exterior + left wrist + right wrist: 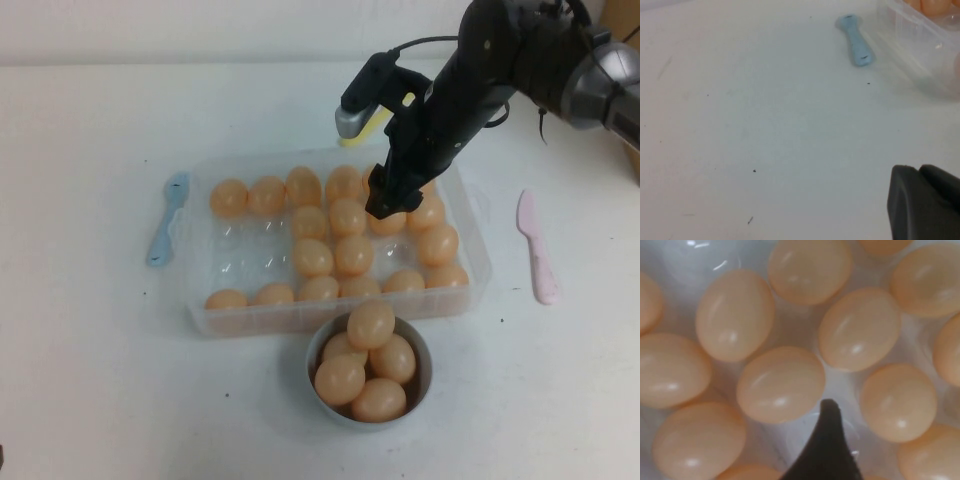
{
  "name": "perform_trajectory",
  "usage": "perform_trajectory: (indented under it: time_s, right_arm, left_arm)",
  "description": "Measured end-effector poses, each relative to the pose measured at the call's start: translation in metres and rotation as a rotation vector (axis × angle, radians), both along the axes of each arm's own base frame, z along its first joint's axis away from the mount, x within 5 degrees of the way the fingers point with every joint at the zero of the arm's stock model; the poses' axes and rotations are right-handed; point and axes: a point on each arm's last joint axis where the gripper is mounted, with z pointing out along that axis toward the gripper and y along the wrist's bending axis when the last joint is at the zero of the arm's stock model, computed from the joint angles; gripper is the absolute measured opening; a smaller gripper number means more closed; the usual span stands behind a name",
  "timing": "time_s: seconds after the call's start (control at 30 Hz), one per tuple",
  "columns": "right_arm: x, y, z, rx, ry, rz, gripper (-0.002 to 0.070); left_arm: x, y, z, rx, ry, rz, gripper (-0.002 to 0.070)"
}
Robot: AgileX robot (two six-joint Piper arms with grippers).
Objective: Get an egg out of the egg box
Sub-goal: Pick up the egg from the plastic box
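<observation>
The black right gripper (385,203) covers part of one peach-orange egg (389,221) in the clear plastic egg box (205,318) (finger spacing unreadable); the dark left gripper (925,202) is cut off by the picture's edge.

No text, label, brand, number or sign can be read on anything in these views. The egg box (470,262) is clear plastic with no print. The eggs, the bowl (422,385), the blue spatula (166,220), the pink spatula (536,246) and the right arm (470,80) carry no readable marks.
</observation>
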Motion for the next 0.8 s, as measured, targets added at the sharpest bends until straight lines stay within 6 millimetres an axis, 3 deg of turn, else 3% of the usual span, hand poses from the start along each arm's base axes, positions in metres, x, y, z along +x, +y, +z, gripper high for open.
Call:
perform_trajectory:
  time_s: [0.2,0.47,0.8]
  right_arm:
    - [0.01,0.004,-0.011,0.014,-0.048,0.001,0.0524]
    - [0.016,0.007,-0.032,0.007,-0.032,-0.005,0.047]
    - [0.022,0.009,-0.055,-0.012,-0.01,-0.006,0.0465]
  left_arm:
    - [0.0,0.0,0.0,0.0,0.0,0.0,-0.0004]
    - [0.0,0.0,0.0,0.0,0.0,0.0,-0.0005]
    - [0.0,0.0,0.0,0.0,0.0,0.0,-0.0004]
